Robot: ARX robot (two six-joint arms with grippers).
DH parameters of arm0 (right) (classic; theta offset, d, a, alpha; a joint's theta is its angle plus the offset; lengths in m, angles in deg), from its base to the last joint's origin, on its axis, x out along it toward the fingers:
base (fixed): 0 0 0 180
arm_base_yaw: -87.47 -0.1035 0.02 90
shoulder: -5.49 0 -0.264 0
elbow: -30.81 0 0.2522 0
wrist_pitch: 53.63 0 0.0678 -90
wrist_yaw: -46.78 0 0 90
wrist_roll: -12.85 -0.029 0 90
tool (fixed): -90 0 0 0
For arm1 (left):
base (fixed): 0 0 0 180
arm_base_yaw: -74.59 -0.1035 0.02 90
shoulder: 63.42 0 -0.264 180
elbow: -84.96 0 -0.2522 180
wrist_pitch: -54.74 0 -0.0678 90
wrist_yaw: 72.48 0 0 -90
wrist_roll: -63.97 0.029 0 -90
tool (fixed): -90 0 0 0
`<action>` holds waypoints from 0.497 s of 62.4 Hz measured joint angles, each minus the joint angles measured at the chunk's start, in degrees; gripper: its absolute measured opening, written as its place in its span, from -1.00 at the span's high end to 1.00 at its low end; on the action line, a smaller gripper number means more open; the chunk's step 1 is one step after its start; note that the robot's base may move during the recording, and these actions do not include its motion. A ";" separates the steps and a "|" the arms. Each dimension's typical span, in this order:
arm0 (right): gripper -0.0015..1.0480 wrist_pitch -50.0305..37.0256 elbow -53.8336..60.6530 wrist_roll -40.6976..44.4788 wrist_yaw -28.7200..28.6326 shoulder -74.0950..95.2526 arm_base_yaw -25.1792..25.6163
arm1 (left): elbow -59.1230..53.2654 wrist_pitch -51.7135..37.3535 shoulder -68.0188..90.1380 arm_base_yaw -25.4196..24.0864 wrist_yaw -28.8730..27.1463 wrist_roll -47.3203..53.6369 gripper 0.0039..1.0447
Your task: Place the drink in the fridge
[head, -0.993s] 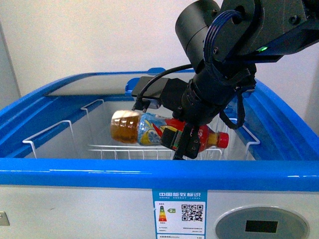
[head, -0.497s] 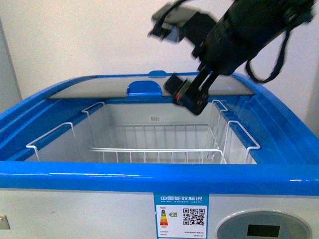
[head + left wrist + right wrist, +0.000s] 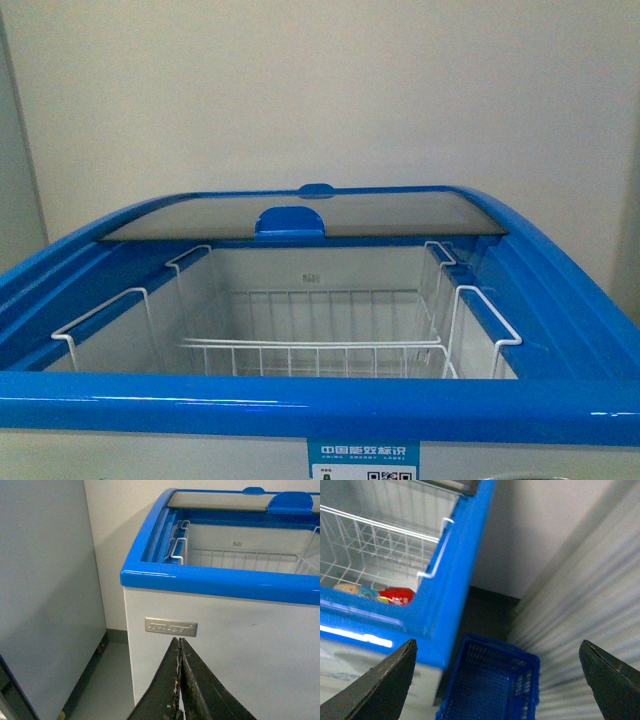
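The fridge (image 3: pixel 300 405), a white chest freezer with a blue rim, stands open with its glass top slid back; it also shows in the left wrist view (image 3: pixel 220 580) and the right wrist view (image 3: pixel 455 580). The drink (image 3: pixel 377 594) lies on its side inside, below the white wire basket (image 3: pixel 385 545); only part of its label and red end shows, in the right wrist view. From the front it is hidden behind the rim. My right gripper (image 3: pixel 502 672) is open and empty, outside the fridge's side. My left gripper (image 3: pixel 180 680) is shut and empty, low in front of the white wall.
A blue plastic crate (image 3: pixel 490 685) stands on the floor beside the fridge. A grey upright cabinet (image 3: pixel 45 590) stands close on the other side. White wire baskets (image 3: pixel 310 330) hang inside the fridge. The blue lid handle (image 3: pixel 292 221) sits at the back.
A second ago my right gripper held the drink over the basket. It let go, rose up out of the fridge and left the front view. The drink now lies inside.
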 joint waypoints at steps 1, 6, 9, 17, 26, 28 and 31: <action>-0.85 1.46 1.55 -1.64 2.67 -3.21 -1.31 | 0.00 0.00 0.00 0.00 0.00 0.00 0.96; -0.85 4.48 8.17 -6.01 11.37 -15.43 -7.02 | 0.00 0.00 0.00 0.00 -0.02 0.02 0.96; -0.85 4.61 10.21 -10.01 15.17 -19.93 -8.09 | 0.00 0.00 0.00 0.00 0.00 0.00 0.96; -0.85 3.17 15.82 -16.72 25.73 -20.20 -13.35 | 0.00 0.00 -0.04 0.00 0.00 0.00 0.96; -0.85 -5.57 20.79 -17.73 36.52 -19.65 -20.83 | 0.00 0.00 -0.07 0.00 -0.04 0.00 0.96; -0.85 -9.73 21.33 -15.91 38.86 -20.00 -21.59 | 0.00 0.00 -0.07 0.00 -0.04 0.00 0.96; -0.85 -13.29 21.46 -14.51 40.15 -20.11 -22.27 | 0.00 0.00 -0.07 0.00 0.02 0.00 0.96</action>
